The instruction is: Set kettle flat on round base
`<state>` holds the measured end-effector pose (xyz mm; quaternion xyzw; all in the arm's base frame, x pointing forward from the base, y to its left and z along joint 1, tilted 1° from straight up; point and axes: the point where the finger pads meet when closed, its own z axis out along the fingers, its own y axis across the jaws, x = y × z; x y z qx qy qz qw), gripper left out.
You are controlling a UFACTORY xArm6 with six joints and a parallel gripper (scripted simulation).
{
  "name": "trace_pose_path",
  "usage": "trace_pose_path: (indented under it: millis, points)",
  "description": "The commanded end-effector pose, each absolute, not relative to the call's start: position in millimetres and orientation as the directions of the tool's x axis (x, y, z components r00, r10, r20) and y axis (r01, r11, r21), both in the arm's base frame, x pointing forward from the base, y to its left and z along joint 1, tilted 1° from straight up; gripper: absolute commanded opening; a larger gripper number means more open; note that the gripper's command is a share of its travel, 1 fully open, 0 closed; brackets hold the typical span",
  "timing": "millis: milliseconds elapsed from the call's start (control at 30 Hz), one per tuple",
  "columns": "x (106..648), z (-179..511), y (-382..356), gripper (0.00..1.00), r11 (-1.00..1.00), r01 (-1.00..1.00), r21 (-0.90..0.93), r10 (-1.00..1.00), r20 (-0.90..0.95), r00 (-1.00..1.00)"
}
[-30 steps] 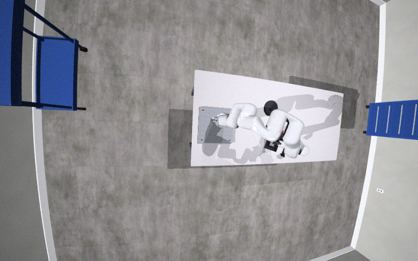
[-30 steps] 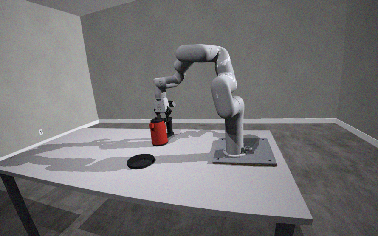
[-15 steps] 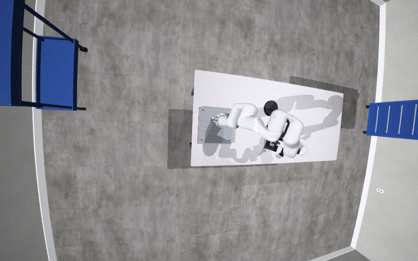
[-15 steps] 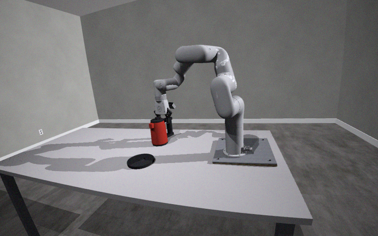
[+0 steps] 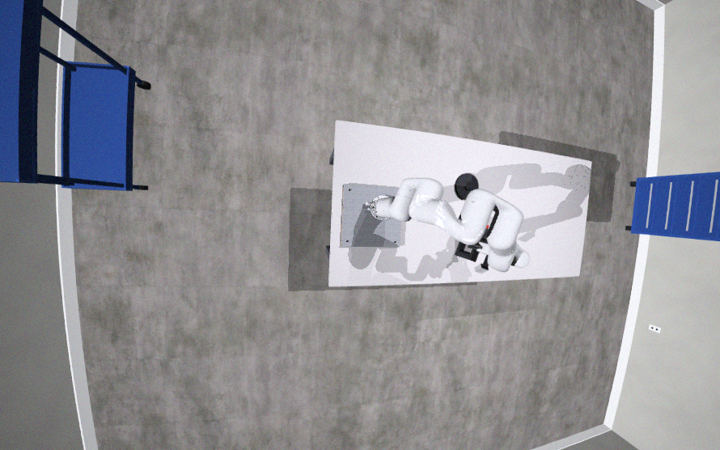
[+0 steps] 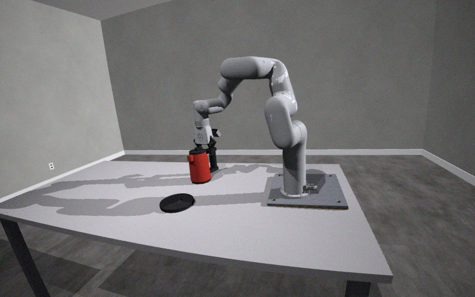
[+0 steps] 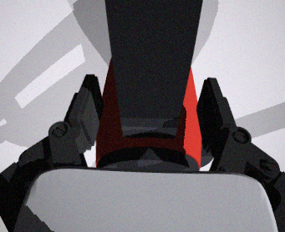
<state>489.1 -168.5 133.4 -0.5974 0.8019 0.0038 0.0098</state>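
Red kettle [image 6: 199, 166] stands mid-table, open claw [image 7: 149, 112] straddling its handle [image 7: 151, 51].

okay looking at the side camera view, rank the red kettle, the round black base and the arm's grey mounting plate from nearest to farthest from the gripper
1. The red kettle, right under the open gripper, on its handle side.
2. The round black base, further forward on the table, toward the camera.
3. The grey mounting plate, off to the right in this view.
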Motion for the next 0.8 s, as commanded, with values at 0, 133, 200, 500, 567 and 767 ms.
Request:
trace_pose_path:
  millis: [0, 133, 200, 500, 567, 767]
  points:
    - [490.3, 135.4, -169.0, 0.81, 0.286, -0.958, -0.011, -0.958, -0.020, -0.286]
    - [490.3, 135.4, -169.0, 0.81, 0.286, -0.958, -0.011, -0.958, -0.020, -0.286]
    - [490.3, 135.4, -169.0, 0.81, 0.286, -0.958, -0.011, -0.958, -0.020, -0.286]
    - [490.3, 135.4, -169.0, 0.00, 0.286, -0.958, -0.011, -0.958, -0.020, -0.286]
    - [490.3, 135.4, -169.0, 0.00, 0.286, -0.958, -0.011, -0.958, -0.020, -0.286]
    - [490.3, 135.4, -169.0, 0.00, 0.286, -0.958, -0.011, -0.958, -0.020, -0.286]
